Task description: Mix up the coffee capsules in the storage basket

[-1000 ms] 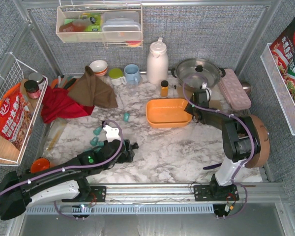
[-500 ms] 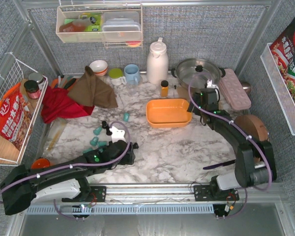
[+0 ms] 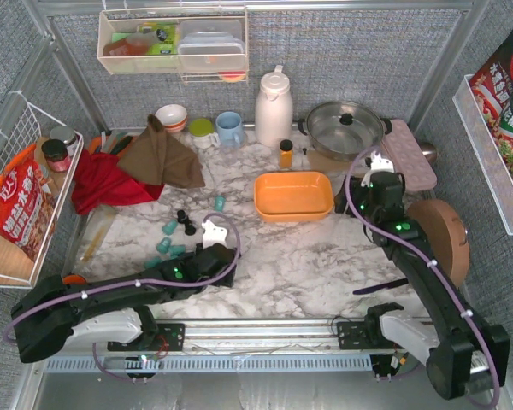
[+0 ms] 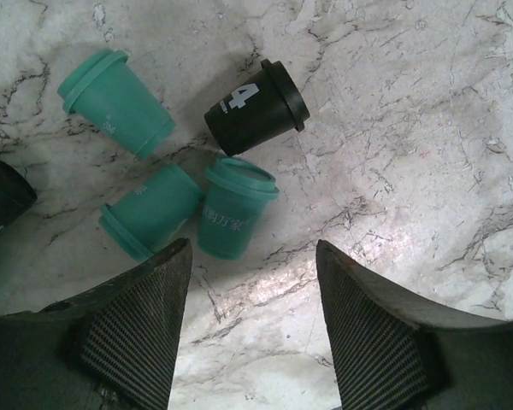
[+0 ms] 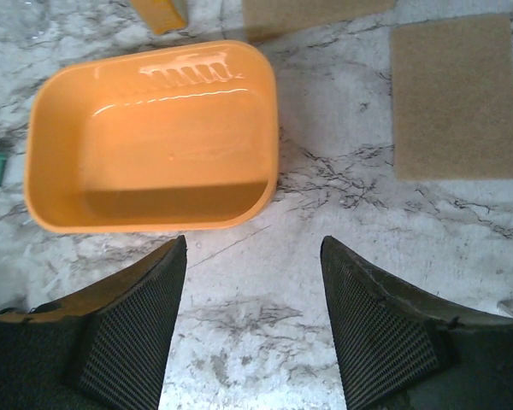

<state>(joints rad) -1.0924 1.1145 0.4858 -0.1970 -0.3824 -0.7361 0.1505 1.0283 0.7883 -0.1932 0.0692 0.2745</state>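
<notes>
- The storage basket (image 5: 154,145) is plain orange, inside and out.
- The coffee capsules (image 4: 232,212) I see are mostly teal-green, one of them with small white lettering.
- One black capsule (image 4: 255,107) carries a white "4".
- The table (image 4: 410,171) is white marble with grey veins.
- My left gripper (image 4: 252,252) and my right gripper (image 5: 253,243) have black fingers with a fine woven cross-hatch.
- My cables (image 3: 120,287) are purple.
- Further back I see a red cloth (image 3: 103,184), a brown cloth (image 3: 162,154), a pale blue mug (image 3: 230,128), a white jug (image 3: 274,107) and a pink egg tray (image 3: 408,154).

Glossy smooth plastic: storage basket (image 5: 154,145); matt plastic: coffee capsules (image 4: 232,213); smooth marble-look: table (image 4: 410,128).
</notes>
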